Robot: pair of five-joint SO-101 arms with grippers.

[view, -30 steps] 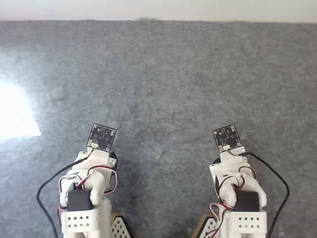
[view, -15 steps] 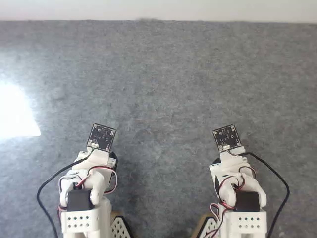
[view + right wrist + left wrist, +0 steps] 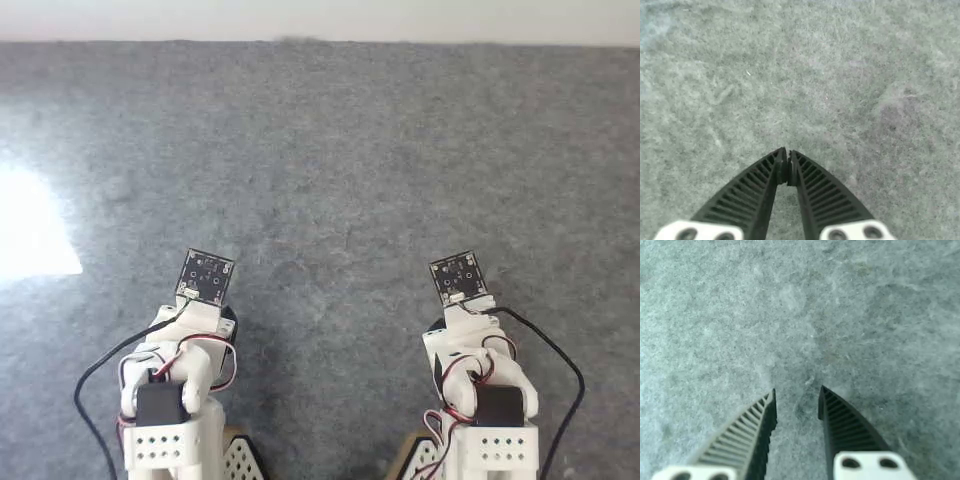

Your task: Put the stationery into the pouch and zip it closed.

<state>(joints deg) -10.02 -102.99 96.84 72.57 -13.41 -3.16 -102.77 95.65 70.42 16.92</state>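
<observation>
Grey felt mat [image 3: 330, 150] beneath both arms, which sit folded at its near edge. Left gripper [image 3: 796, 399] hangs low over the felt, jaws a small gap apart, nothing between them. Right gripper [image 3: 788, 162] is pressed tip to tip, empty too. Where the pouch and stationery lie, how their long axes run, which arm is nearer: cannot tell.

Two arms [image 3: 170, 400] [image 3: 480, 395] and one grey mat [image 3: 330, 150].

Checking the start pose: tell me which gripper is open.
The left gripper: its jaws stand apart, with bare mat showing between them. The right gripper has its jaws shut tip to tip.
</observation>
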